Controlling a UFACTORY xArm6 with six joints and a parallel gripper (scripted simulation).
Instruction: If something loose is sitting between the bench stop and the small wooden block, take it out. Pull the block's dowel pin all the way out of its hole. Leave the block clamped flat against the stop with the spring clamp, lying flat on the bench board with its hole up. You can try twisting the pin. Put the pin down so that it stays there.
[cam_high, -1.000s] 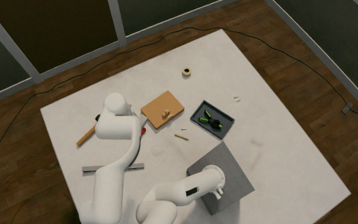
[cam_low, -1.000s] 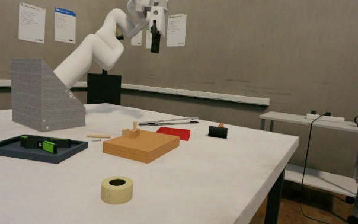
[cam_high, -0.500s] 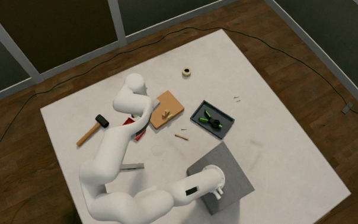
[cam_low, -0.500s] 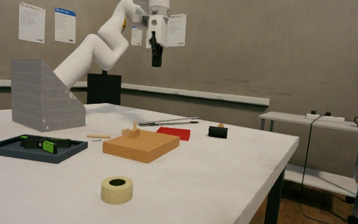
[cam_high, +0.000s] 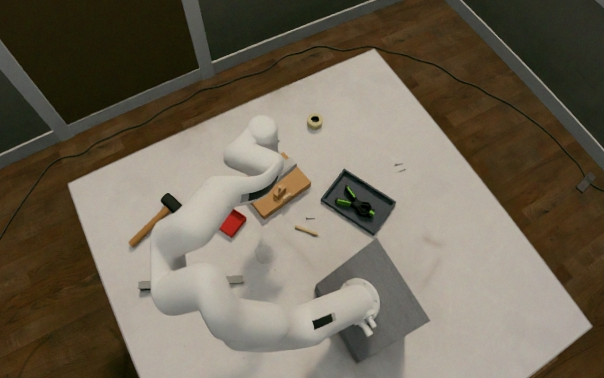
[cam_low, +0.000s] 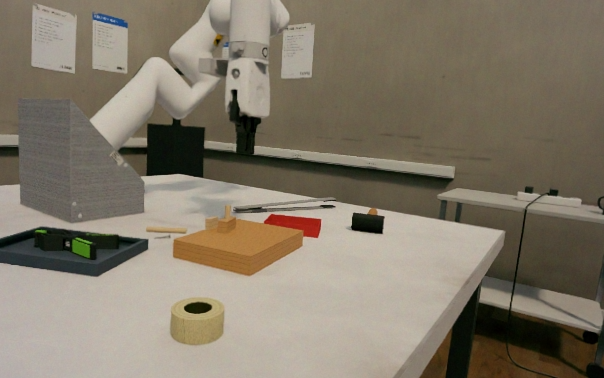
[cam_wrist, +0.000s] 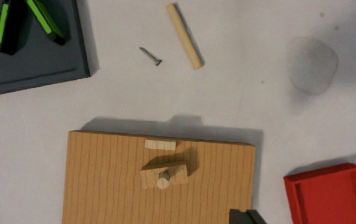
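Note:
The wooden bench board lies on the white table. On it the pale bench stop (cam_wrist: 160, 144) sits near the far edge, and the small wooden block lies a short way from it with its dowel pin (cam_wrist: 163, 181) upright in the hole. The gap between stop and block is partly in shadow, but I can see that nothing lies in it. The spring clamp (cam_high: 357, 202) (cam_low: 70, 247), black and green, lies in the dark tray. My gripper (cam_low: 246, 137) is shut and empty, high above the board; its tips show at the wrist view's lower edge (cam_wrist: 247, 217).
A loose dowel (cam_wrist: 184, 36) and a small nail (cam_wrist: 150, 56) lie on the table between board and tray. A red tray (cam_low: 293, 224), a hammer (cam_high: 155, 217), a metal strip (cam_low: 285, 204), a tape roll (cam_low: 197, 320) and a grey wedge (cam_low: 70, 160) stand around.

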